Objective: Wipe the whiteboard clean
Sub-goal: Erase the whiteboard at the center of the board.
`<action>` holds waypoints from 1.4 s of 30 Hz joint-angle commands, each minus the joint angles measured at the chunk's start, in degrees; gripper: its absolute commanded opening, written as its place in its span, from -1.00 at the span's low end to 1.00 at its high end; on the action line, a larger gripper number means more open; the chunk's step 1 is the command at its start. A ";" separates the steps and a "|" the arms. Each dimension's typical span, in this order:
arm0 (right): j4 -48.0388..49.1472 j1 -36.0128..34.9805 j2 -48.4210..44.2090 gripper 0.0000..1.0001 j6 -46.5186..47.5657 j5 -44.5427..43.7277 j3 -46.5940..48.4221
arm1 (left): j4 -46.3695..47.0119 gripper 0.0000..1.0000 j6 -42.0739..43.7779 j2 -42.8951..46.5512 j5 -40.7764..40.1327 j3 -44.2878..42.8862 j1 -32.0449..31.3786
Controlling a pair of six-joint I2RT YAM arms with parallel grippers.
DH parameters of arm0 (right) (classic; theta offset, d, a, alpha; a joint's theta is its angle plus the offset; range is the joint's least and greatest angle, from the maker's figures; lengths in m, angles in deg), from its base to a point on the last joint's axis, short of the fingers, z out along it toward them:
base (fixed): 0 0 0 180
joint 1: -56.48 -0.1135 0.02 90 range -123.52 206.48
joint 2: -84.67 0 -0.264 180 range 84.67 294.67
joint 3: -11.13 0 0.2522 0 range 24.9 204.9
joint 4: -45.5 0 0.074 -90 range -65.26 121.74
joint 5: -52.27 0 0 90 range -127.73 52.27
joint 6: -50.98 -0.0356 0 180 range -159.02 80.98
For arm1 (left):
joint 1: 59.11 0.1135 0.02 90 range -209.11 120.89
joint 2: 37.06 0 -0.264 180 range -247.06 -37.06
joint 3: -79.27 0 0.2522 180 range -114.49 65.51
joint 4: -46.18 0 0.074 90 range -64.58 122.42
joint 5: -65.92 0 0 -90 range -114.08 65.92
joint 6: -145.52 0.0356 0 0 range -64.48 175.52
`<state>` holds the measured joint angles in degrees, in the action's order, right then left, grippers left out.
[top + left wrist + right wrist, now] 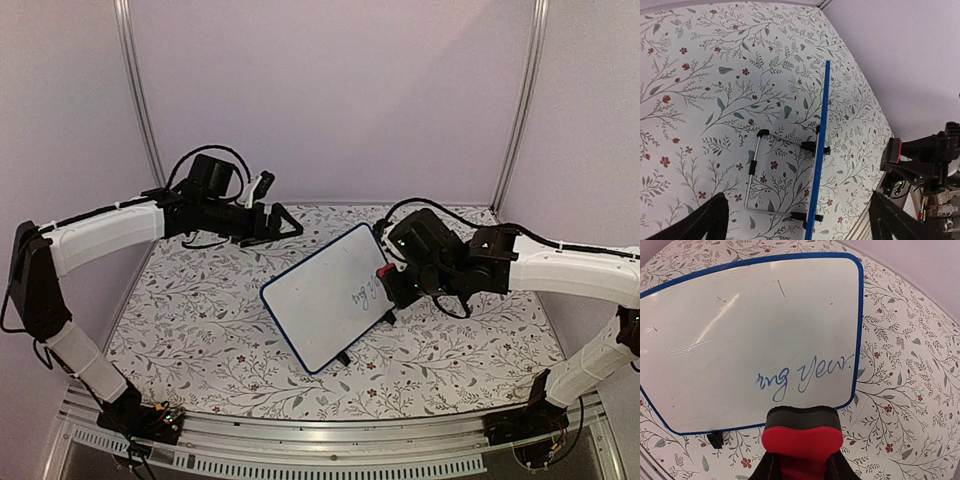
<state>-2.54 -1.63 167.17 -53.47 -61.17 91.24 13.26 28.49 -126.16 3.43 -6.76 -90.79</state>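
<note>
Closest in the right wrist view: gripping a red eraser (pixel 802 437) with the right gripper (pixel 802 470), jaws closed on it. Just beyond, facing the whiteboard (pixel 740 330), propped up tilted near the middle of the table (pixel 200 330), between the 2 arms. Probably in the middle of the wiping step: most of the board already white, only 1 line of blue writing (pixel 805 372) left near the corner beside the eraser. Next, likely needing to press the eraser onto this line and rub along it, gently enough not to tip the light board. Cannot tell whether touching the frame already. Farther back, holding nothing with the left gripper (pixel 280 225), fingers wide apart, behind the board and apart from it. Only from the right wrist: readable writing. Only from the left wrist: the board edge-on, plus the whole wire stand (pixel 752 170) behind. Only from above: both arms together.
</note>
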 commanded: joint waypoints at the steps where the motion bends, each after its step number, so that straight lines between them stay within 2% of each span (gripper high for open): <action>1: 0.44 0.10 -0.70 -0.51 -2.28 0.92 -1.62 | -1.68 0.89 -0.05 -4.47 -0.45 -1.58 -2.24; 13: 2.03 0.10 2.76 -0.51 -4.30 2.50 -2.72 | 3.13 0.37 0.82 -6.57 1.83 1.69 -3.45; 21: 2.90 0.01 7.23 -0.52 -4.40 2.90 -1.18 | 3.29 0.25 1.42 -7.01 1.37 2.77 -5.05; 25: 2.94 -0.07 8.58 -0.51 -4.78 4.31 -0.34 | 3.37 0.12 1.66 -6.81 1.47 2.94 -5.33; 29: 3.27 -0.08 9.83 -0.51 -4.62 3.40 0.18 | 3.50 -0.12 1.94 -6.96 1.66 3.20 -5.78; 35: 3.39 -0.16 13.04 -0.51 -3.65 4.09 4.03 | 4.06 -0.31 2.02 -8.20 3.28 3.43 -6.57; 42: 2.55 -0.09 18.18 -0.52 -2.03 4.20 8.73 | 4.53 -0.45 1.82 -7.96 3.40 3.78 -6.58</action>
<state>-0.22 -1.63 183.08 -56.73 -57.04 97.30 16.30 30.04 -133.90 5.92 -3.59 -96.76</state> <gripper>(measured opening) 0.245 0.301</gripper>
